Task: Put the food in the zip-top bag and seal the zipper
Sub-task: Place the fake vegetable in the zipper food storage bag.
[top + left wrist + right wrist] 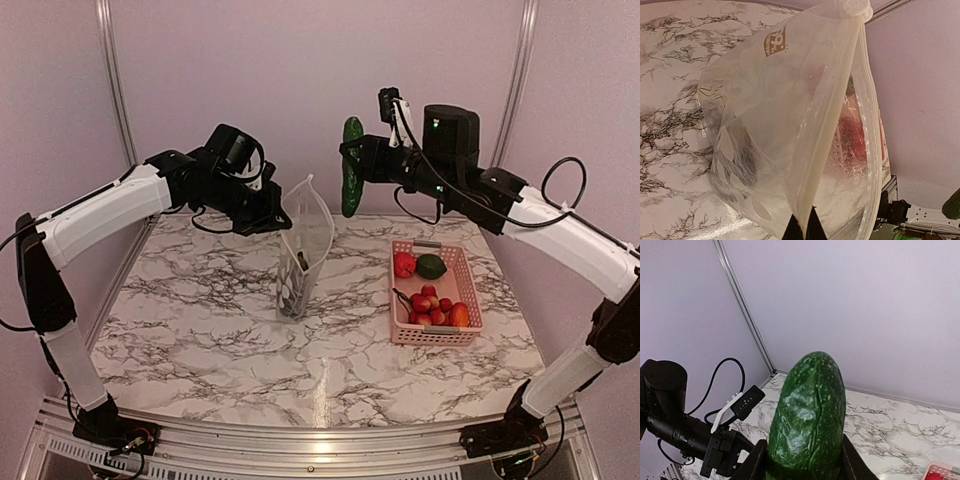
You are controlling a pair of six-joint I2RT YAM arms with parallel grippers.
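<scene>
**Veg-bagging robot: barely started, cucumber in the air**

The job looks early on. The left gripper (279,217) is pinched shut on the top edge of the zip-top bag (305,250), holding it upright with its bottom resting on the marble table (200,300). The left wrist view shows the two fingertips (796,231) meeting right on the plastic. The zipper (869,115) isn't pressed together, and the mouth seems to hang open towards the other arm.

The right gripper (360,165) is clamped around the cucumber (352,180), which is held upright in the air, up by the bag's mouth and a bit to its right. It isn't over the opening yet and isn't touching the bag. In the right wrist view the cucumber fills the gap between the fingers.

There's one dark shape (300,262) low down inside the bag. It's probably the eggplant, but through the spotted plastic that's only a guess.

Everything else is sitting in the pink basket (436,337), well to the right of the bag: the tomato (404,264), the green pepper (431,266), a bunch of strawberries (428,304) and a plump orange-red fruit or vegetable.

So roughly one item is bagged and one is on the way. Several pieces are left to move, and the seal comes after that. Most of the work looks to be ahead.
</scene>
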